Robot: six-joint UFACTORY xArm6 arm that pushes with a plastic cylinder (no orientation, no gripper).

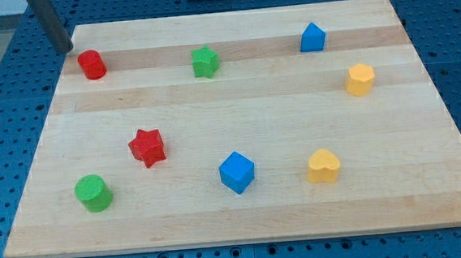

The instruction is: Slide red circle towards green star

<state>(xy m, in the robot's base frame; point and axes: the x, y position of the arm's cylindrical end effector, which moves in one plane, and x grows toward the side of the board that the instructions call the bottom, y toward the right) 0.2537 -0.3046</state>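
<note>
The red circle (92,65) lies near the board's top left corner. The green star (205,62) lies to its right, along the same top strip, with bare wood between them. My rod comes down from the view's top left, and my tip (67,48) rests just up and to the left of the red circle, a small gap apart from it.
A wooden board (245,217) on a blue perforated table holds a red star (147,147), a green circle (93,193), a blue cube (237,172), a yellow heart (323,165), a yellow hexagon (360,79) and a blue triangle block (312,38).
</note>
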